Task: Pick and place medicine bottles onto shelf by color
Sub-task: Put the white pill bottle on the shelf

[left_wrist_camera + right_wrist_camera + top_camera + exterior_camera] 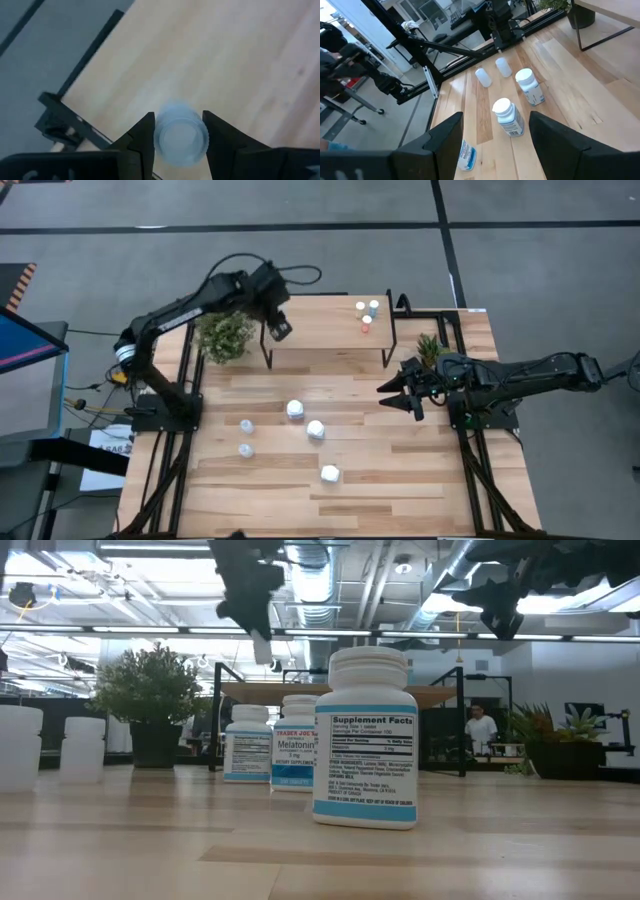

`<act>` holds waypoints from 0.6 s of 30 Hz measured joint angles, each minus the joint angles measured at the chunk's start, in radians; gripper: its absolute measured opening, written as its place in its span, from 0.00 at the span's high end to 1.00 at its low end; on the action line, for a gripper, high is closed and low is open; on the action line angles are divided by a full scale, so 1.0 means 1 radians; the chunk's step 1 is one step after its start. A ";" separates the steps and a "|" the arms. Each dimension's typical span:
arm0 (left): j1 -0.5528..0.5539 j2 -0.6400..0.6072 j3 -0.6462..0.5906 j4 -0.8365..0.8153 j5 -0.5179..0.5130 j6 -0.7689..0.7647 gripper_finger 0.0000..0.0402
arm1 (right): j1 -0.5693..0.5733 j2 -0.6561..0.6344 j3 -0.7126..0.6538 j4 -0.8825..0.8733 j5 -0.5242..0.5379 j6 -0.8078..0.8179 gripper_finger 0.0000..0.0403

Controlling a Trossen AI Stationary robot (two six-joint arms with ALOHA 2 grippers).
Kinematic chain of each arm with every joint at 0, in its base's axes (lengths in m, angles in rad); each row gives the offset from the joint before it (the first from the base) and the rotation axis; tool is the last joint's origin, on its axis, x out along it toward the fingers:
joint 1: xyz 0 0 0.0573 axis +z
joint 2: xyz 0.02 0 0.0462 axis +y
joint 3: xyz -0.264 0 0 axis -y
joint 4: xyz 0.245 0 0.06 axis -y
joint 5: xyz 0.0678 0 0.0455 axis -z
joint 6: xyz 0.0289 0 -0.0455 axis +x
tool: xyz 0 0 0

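My left gripper (279,329) is over the left end of the light-wood shelf (330,308), shut on a pale-blue bottle (181,140). Three tiny bottles (367,314) stand on the shelf's right end. Two pale-blue bottles (246,437) and three chunky white bottles (314,430) stand on their bases on the table. My right gripper (402,397) is open and empty above the table's right side; in its wrist view the white bottles (509,118) lie ahead of it. My left gripper pinches the pale-blue bottle by its two opposite sides (159,141) between its two fingers. The fingers come from above, pointing down. The bottle hangs upright below the gripper, clear of the shelf board (215,60); it also shows in the low view (262,648).
A potted plant (225,335) stands by the shelf's left end, and another (430,348) by its right end. The shelf's black frame legs (267,355) stand on the table. People show in the room behind the table (481,728).
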 joint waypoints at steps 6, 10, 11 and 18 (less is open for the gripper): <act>0.067 0.150 0.152 -0.065 0.005 0.055 0.74 | 0.000 0.000 0.000 -0.005 0.000 0.000 0.38; 0.083 0.212 0.231 -0.143 0.013 0.109 0.74 | 0.000 0.000 0.000 -0.005 0.000 0.000 0.38; 0.085 0.222 0.238 -0.147 0.026 0.127 0.74 | 0.000 0.000 0.000 -0.005 0.000 0.000 0.38; 0.090 0.234 0.241 -0.165 0.068 0.253 0.74 | 0.001 0.000 0.000 -0.005 0.000 0.000 0.38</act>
